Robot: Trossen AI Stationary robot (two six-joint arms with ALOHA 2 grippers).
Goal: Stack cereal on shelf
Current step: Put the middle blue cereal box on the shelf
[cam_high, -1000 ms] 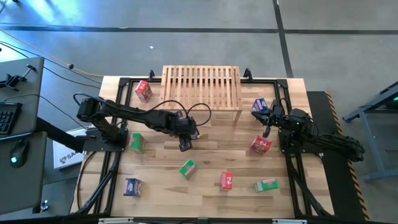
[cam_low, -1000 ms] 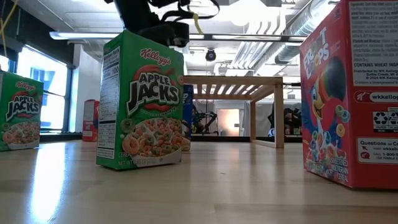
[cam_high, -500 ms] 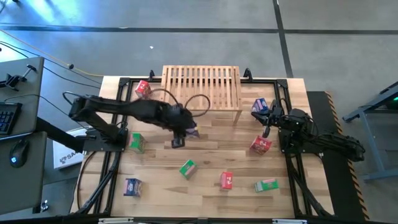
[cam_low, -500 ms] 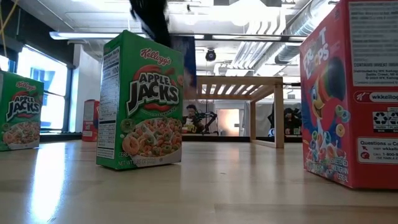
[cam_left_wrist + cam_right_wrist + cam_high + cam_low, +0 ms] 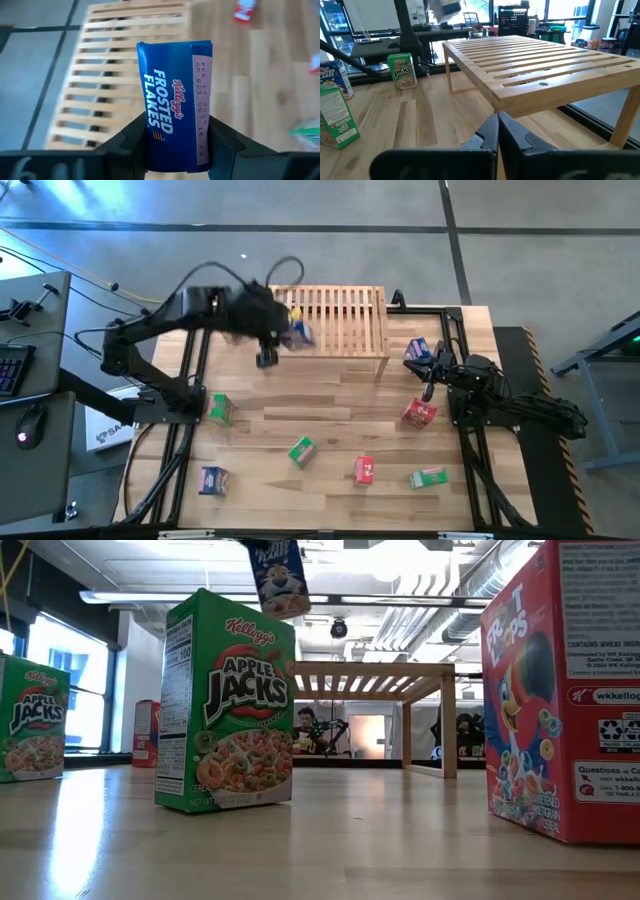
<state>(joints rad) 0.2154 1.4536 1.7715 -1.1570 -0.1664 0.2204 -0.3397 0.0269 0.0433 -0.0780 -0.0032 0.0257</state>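
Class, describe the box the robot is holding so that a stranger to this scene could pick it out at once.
Find the wooden slatted shelf at the table's far edge. Above its left end, the left gripper holds a blue Frosted Flakes box. It is the only box lifted off the table; the others all stand on the tabletop.

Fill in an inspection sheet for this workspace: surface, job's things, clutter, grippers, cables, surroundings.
Surface: wooden table, butcher-block top.
Job's things: slatted shelf at the far edge, nothing on it yet; blue Frosted Flakes box held above it; eight other cereal boxes scattered on the table.
Clutter: nothing seen.
Grippers: left gripper shut on the blue box over the shelf; right gripper shut, empty, near the shelf's right end.
Cables: looping over the left arm.
Surroundings: keyboard on a side desk.
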